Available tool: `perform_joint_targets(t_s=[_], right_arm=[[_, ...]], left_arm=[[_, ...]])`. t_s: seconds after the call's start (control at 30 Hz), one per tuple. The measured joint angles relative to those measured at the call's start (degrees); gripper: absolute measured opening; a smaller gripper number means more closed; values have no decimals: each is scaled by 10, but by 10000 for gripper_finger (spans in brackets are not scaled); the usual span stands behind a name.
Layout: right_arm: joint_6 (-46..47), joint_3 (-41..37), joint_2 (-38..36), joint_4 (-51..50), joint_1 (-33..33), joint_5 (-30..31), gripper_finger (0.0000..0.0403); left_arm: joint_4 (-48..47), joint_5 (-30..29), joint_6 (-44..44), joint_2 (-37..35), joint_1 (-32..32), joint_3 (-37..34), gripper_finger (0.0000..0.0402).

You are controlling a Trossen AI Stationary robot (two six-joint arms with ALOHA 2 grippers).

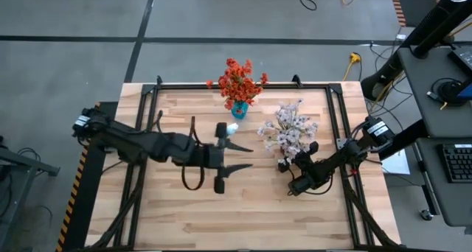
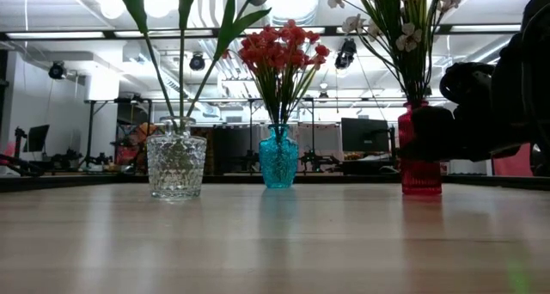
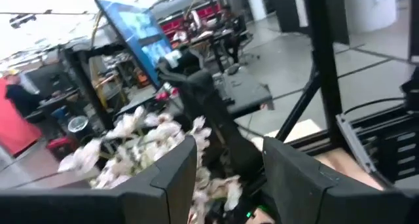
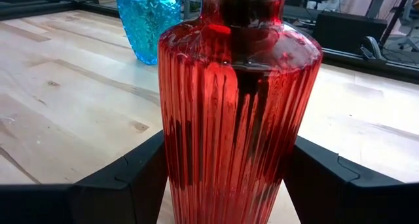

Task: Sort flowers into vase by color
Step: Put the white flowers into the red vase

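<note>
Pink-white flowers (image 1: 291, 128) stand upright in the red vase (image 4: 237, 106), just right of the blue vase (image 1: 239, 109); red vase is held between my right gripper's (image 4: 222, 185) fingers; left gripper (image 1: 221, 155) apart, over the clear vase (image 2: 176, 165).
</note>
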Motion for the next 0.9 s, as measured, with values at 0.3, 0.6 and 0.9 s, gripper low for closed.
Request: perform_joint_targets(t_s=[0.3, 0.6, 0.9], right_arm=[[0, 0, -2, 0, 0, -1, 248], [0, 0, -2, 0, 0, -1, 248], [0, 1, -2, 0, 0, 0, 248]], left_arm=[[-15, 1, -10, 69, 24, 38, 159], [-54, 0, -20, 100, 43, 65, 189], [-51, -61, -21, 117, 49, 64, 236]])
